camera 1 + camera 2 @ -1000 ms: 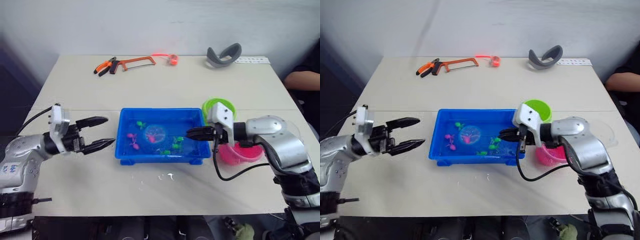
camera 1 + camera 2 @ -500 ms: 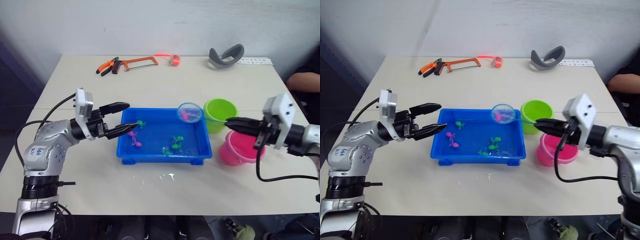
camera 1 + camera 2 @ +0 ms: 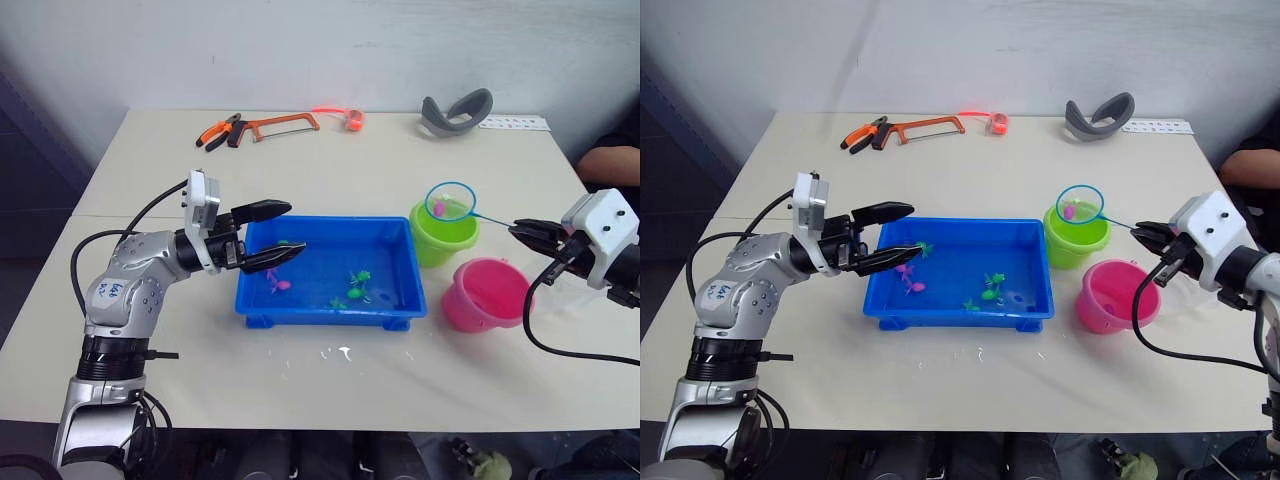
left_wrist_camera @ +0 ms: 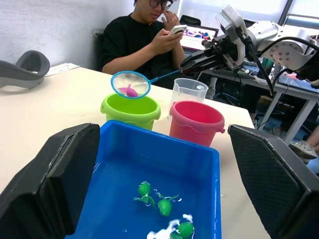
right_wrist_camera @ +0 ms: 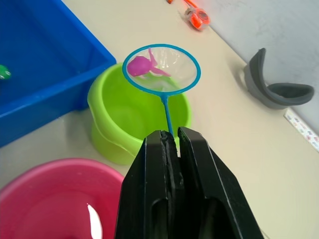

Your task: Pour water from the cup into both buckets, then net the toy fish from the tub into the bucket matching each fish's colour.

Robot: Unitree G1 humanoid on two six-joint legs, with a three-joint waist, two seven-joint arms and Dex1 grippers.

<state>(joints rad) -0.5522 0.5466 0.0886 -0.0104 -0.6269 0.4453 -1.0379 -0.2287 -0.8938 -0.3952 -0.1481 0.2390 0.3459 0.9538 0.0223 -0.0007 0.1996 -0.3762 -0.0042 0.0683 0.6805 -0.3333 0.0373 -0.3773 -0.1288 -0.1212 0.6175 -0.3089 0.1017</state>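
Observation:
My right gripper (image 3: 517,229) is shut on the thin handle of the net (image 3: 450,201). The blue hoop hangs above the lime green bucket (image 3: 440,243) and holds one pink toy fish (image 5: 141,64). The pink bucket (image 3: 470,308) stands just in front of the green one, below the handle. Left of both lies the blue tub (image 3: 320,306), with green fish (image 3: 356,279) and a pink fish (image 3: 281,285) in its water. My left gripper (image 3: 295,228) is open and holds nothing, its fingers over the tub's left end. The clear cup (image 4: 188,91) stands behind the pink bucket in the left wrist view.
An orange-framed hacksaw (image 3: 276,124), pliers (image 3: 213,133) and a red-orange item (image 3: 346,118) lie along the table's far edge, beside a grey curved band (image 3: 455,108). Water drops (image 3: 336,352) sit in front of the tub. A seated person (image 4: 144,37) is past the table's right side.
The net came up out of the tub with a pink fish and swung right to above the green bucket as the right arm drew back. The left gripper moved right, over the tub's left end.

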